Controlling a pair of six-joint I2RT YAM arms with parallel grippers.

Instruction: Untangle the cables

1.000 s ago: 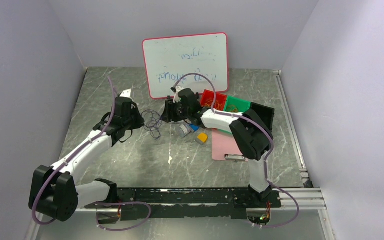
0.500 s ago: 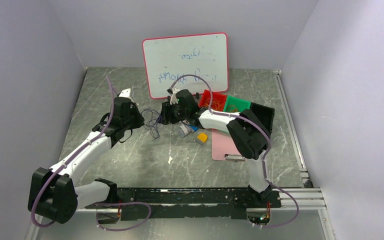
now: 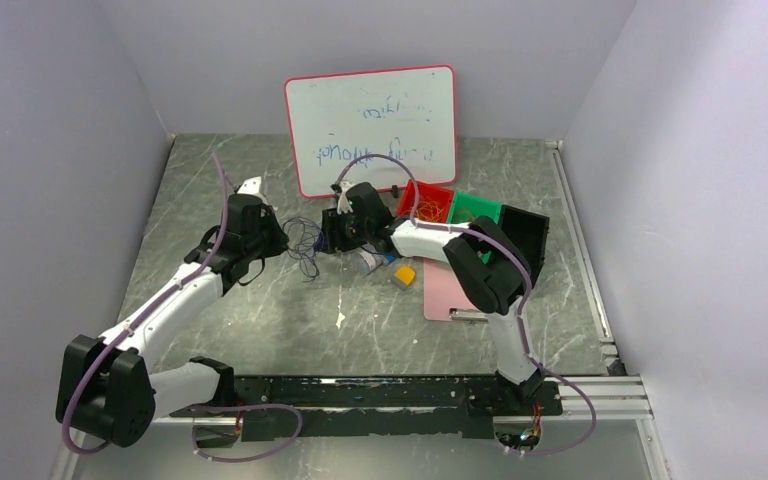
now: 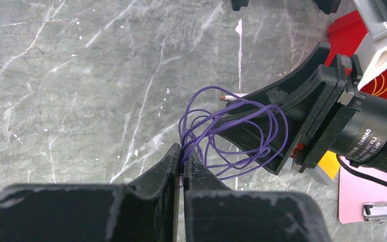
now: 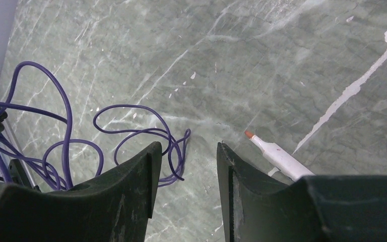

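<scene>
cables (image 4: 216,121) | thin, purple | loose tangled loops | one strand pinched in left fingers (image 4: 171,169)

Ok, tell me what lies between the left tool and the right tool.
Only the purple cables, looped, in the top view. The left tool is shut on a strand; the right tool stands open beside the loops.

Left arm (image 3: 175,295) stretched forward, left claw (image 4: 182,160) pinched closed. Right arm (image 3: 430,238) folded leftward, right claw (image 5: 186,150) parted, facing left claw.
</scene>
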